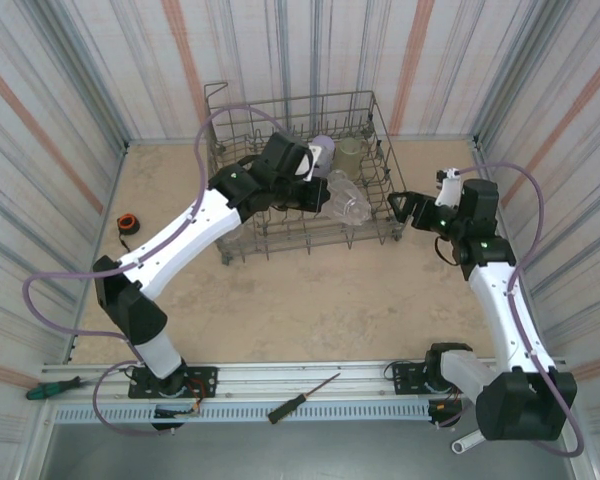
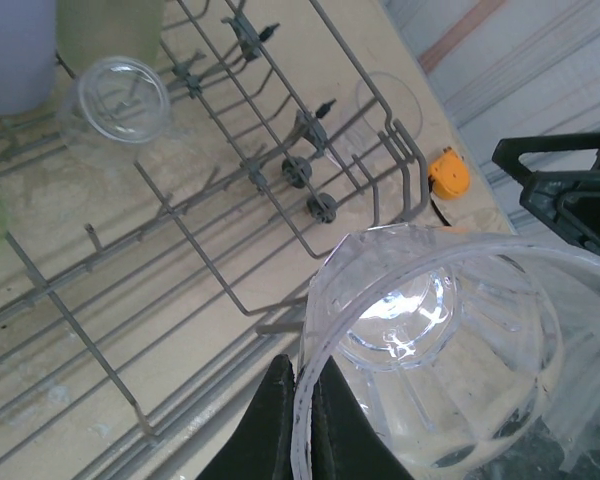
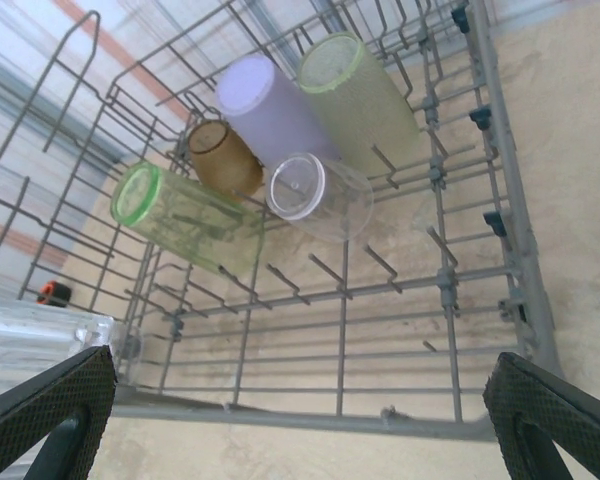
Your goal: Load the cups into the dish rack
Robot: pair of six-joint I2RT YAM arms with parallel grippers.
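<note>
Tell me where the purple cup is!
In the right wrist view, the purple cup sits inside the dish rack, between the small brown cup and a tall yellow-green cup.

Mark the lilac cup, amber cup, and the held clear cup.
Lilac plastic tumbler (image 3: 278,122): right wrist view, side wall.
Amber-brown plastic tumbler (image 3: 230,162): right wrist view, side wall.
Held clear plastic tumbler (image 2: 405,322): left wrist view, inner base.

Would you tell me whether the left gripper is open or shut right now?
Shut: the left gripper pinches the rim of a clear cup, with its jaws closed on it.
</note>
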